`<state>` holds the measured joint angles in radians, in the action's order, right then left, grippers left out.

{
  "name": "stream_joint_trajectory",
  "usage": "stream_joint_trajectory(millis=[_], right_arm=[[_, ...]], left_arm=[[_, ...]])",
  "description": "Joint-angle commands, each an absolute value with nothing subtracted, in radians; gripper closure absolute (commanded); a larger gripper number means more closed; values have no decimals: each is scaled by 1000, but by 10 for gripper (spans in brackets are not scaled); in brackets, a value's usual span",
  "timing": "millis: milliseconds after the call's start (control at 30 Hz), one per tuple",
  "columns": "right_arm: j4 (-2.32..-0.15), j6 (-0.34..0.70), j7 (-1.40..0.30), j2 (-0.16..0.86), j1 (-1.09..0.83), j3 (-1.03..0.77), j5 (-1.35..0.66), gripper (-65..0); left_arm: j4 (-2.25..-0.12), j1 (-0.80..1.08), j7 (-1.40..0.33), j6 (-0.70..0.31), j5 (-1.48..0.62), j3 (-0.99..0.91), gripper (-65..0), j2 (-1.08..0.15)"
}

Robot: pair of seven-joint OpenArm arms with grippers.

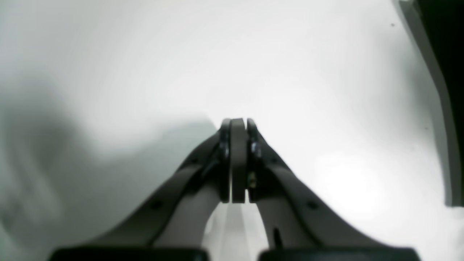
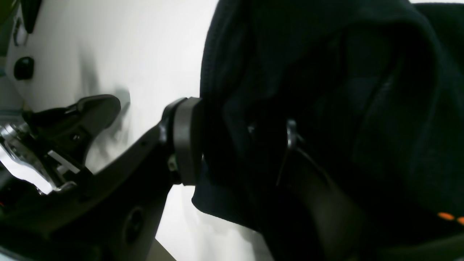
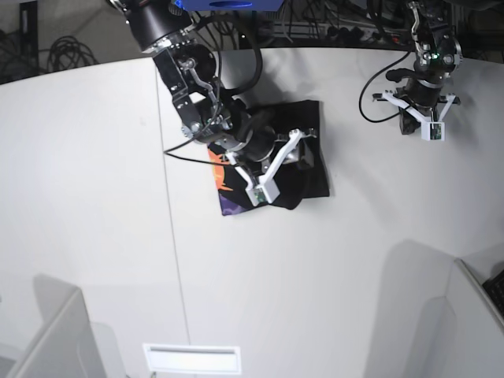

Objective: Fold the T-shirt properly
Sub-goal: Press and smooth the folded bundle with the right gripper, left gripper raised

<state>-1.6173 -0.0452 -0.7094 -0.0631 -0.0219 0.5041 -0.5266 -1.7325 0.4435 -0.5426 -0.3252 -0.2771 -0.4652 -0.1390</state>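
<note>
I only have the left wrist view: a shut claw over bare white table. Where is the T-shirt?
Observer: The T-shirt lies bunched near the table's far middle, under the right arm.
Operator: Is the right claw holding it?
Observer: No, the right claw is part open over a black fold.
Operator: Any print showing?
Observer: Orange and purple print shows along the shirt's edge in the base view.
Operator: And my left claw?
Observer: The left claw hangs apart from the shirt, over bare table.

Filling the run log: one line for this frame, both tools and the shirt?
right tool: part open over T-shirt | left tool: shut, holding nothing, over bare table | T-shirt: bunched, print partly showing
</note>
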Motion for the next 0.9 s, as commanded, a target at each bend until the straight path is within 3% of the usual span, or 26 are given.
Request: stream_joint_trajectory(millis=[0, 233, 600, 667, 800, 867], right_arm=[[-1633, -33, -697, -76, -7, 538, -547, -257], [-1633, -88, -700, -74, 42, 671, -547, -257], [-1709, -91, -776, -73, 189, 949, -549, -252], [-1751, -111, -776, -41, 188, 909, -547, -212], [-1830, -173, -776, 45, 180, 792, -549, 0], [-1839, -180, -776, 82, 180, 746, -549, 0]], left_arm=[[-1748, 444, -524, -329, -286, -473, 0, -147], [-1748, 446, -524, -329, -286, -475, 0, -148], [-1748, 443, -524, -329, -286, -476, 0, -151], [-1748, 444, -524, -329, -286, -478, 0, -151], [-1748, 444, -524, -329, -286, -527, 0, -147], [-1748, 444, -524, -329, -286, -539, 0, -147]])
